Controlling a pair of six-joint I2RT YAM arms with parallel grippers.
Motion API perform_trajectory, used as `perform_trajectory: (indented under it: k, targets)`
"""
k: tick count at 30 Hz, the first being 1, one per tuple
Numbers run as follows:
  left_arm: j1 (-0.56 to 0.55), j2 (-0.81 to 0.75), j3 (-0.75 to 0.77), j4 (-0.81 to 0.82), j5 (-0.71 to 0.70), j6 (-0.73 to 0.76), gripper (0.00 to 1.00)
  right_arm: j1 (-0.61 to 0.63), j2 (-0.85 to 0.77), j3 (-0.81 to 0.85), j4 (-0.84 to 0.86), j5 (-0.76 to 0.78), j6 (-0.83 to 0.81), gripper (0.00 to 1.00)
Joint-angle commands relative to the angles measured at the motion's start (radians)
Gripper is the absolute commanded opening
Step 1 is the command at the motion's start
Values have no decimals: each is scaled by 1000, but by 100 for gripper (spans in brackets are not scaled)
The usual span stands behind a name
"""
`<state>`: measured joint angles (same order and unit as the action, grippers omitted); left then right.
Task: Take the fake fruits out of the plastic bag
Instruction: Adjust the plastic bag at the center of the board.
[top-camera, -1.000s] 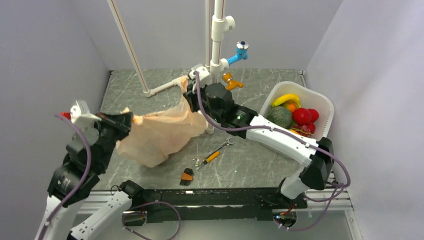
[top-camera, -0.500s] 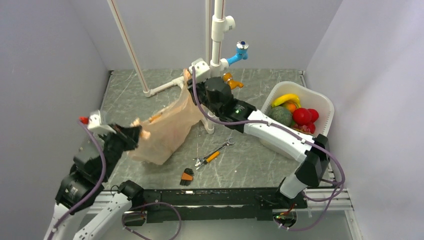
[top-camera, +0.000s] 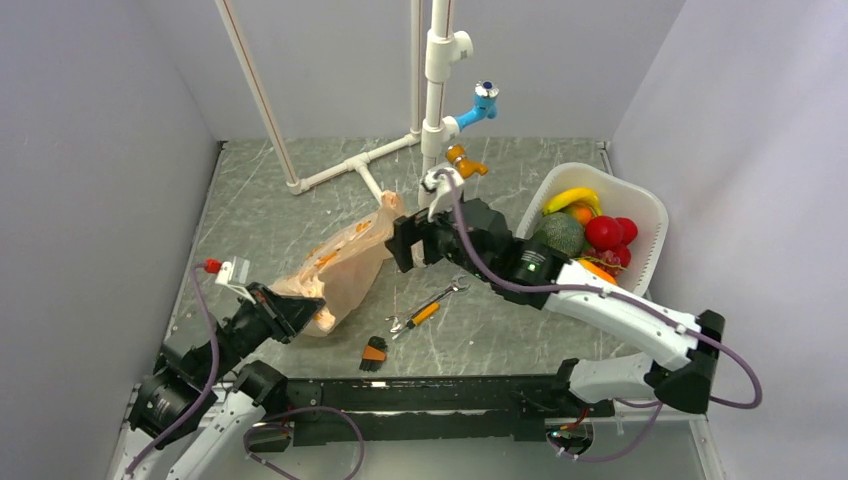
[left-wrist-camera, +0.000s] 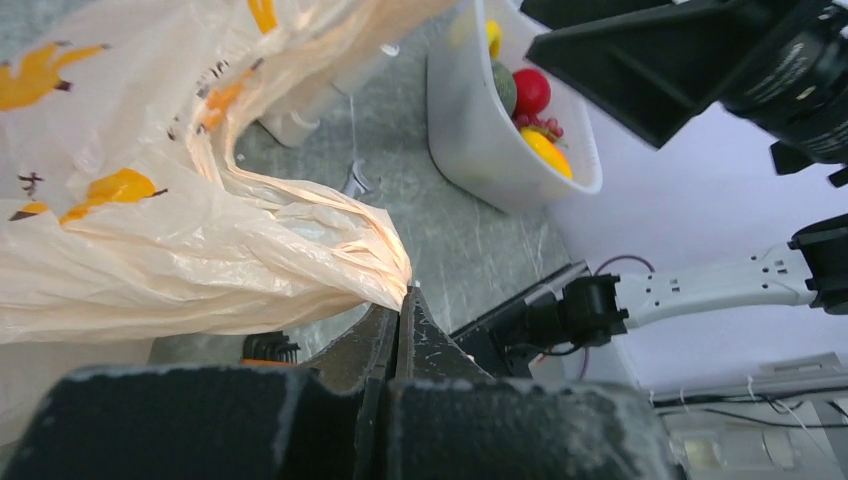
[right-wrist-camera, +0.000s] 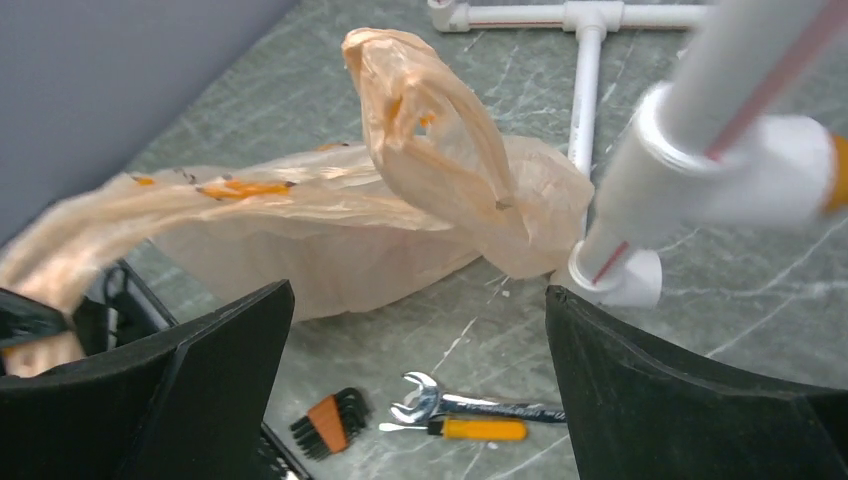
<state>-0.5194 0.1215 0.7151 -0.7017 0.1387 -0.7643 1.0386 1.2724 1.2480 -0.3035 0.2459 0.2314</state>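
Released — right end effector (top-camera: 405, 243) off plastic bag (top-camera: 345, 262), jaws wide | contents hidden

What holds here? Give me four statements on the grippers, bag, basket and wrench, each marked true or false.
1. The left gripper is shut on the bag. True.
2. The right gripper grips a bag handle. False: its jaws stand open, clear of the bag.
3. A banana lies in the basket. True.
4. The wrench lies inside the bag. False: it lies on the table, beside the bag.
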Motion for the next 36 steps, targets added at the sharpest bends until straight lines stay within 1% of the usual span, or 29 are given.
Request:
perform_trajectory:
  k: [1,3,6,8,10,13,14,16,18,20,22,26,33,36]
  targets:
    - [3,63,40,23,106,2,0,-5,-86,-60,-69,76,255,99]
    - [3,63,47,20,112,9,0,0,-106,-132,-12,38,379,99]
    - [3,39,40,14,100,4,0,17,-127,-258,179,-29,501,98]
    - [3,25,39,-5,91,0,0,18,-114,-318,331,-72,572,95]
    - [3,16,41,-26,90,-1,0,18,-86,-339,416,-86,611,92]
    - [2,2,36,-51,84,-3,0,18,-22,-322,452,-56,675,90]
    - [3,-2,33,-56,83,-7,0,19,3,-314,460,-43,702,87]
    - [3,-18,25,-59,89,-15,0,18,52,-293,489,-37,740,73]
    - [2,-33,13,-57,85,-22,0,19,113,-261,501,-42,776,62]
    - [3,-48,5,-54,80,-24,0,22,177,-225,505,-41,792,60]
    - [2,-51,5,-58,84,-19,0,21,216,-196,508,-43,799,59]
    - [4,-45,10,-75,92,-5,0,32,256,-178,547,-53,799,63]
    - [3,-37,18,-95,113,24,0,48,308,-156,566,-41,796,67]
    - [4,-36,19,-96,127,32,0,50,344,-133,558,-33,778,67]
